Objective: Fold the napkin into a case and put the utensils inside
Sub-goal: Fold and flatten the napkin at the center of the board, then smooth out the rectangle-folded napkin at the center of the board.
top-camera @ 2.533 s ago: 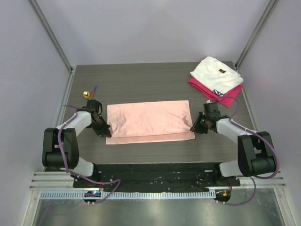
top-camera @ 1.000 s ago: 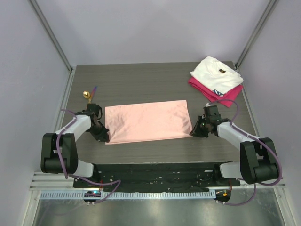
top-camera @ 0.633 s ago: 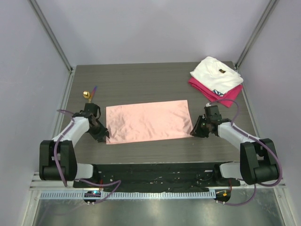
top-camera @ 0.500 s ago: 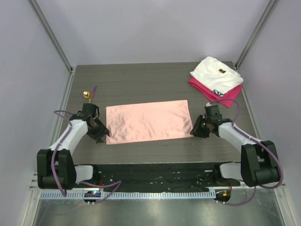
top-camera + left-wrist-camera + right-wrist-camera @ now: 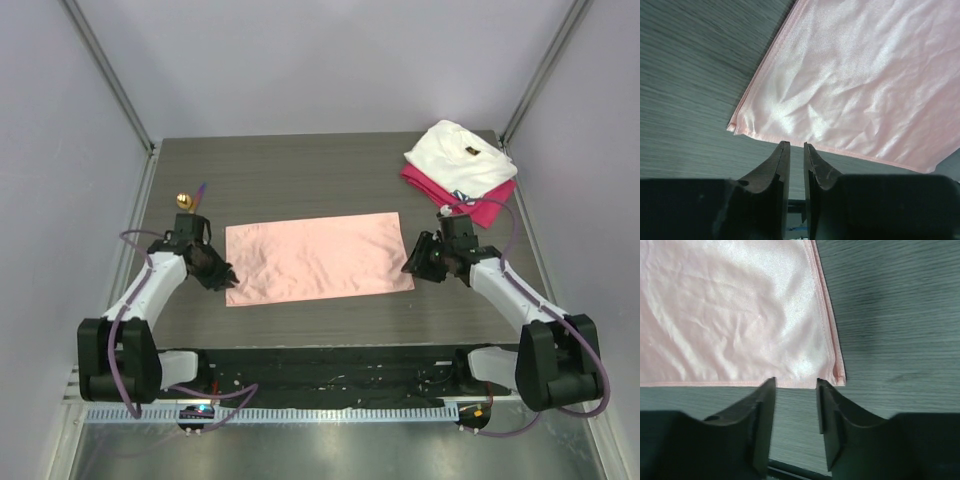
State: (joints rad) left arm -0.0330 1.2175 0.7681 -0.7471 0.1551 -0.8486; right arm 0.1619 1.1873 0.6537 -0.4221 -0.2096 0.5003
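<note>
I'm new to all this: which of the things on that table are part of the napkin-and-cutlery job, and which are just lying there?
Part of the job:
- pink napkin, lying flat mid-table
- utensils, far left

Just lying about:
- folded white cloth, far right corner
- magenta cloth, under the white one

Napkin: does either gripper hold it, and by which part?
Nothing is held. The left gripper and right gripper are empty, jaws apart, off the napkin.
</note>
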